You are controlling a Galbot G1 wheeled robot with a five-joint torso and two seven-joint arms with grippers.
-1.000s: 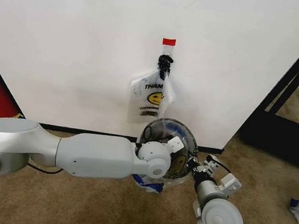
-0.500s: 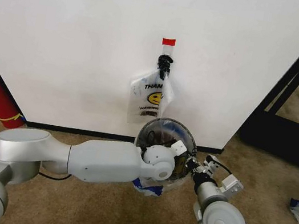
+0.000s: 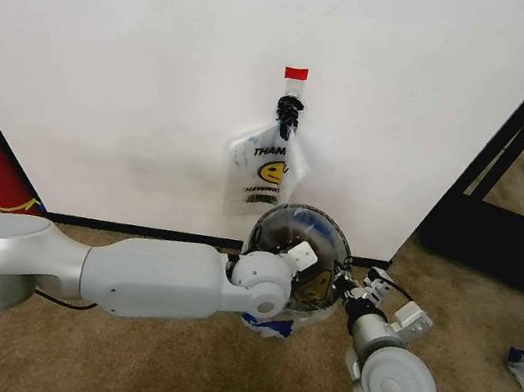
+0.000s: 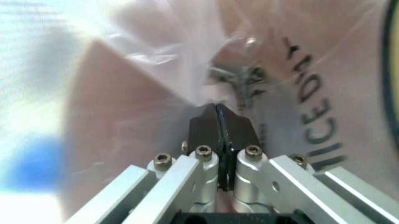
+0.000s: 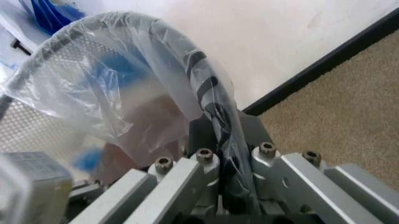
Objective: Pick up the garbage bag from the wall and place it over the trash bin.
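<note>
The garbage bag (image 3: 295,253) is draped in the trash bin (image 3: 335,241). Bag film is pinched by the left gripper (image 4: 216,122) inside the bin, by the right gripper (image 5: 219,140) at its rim.

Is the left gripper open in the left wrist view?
No: the left gripper has its two dark fingertips pressed together, pinching the garbage bag film.

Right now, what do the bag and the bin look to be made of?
The bag: thin, glossy, see-through plastic film, by its crinkles and shine; both grippers, left and right, pinch it with shut fingers. The bin: apparently metal mesh, dark and matte, by its fine regular holes and firm rim.
</note>
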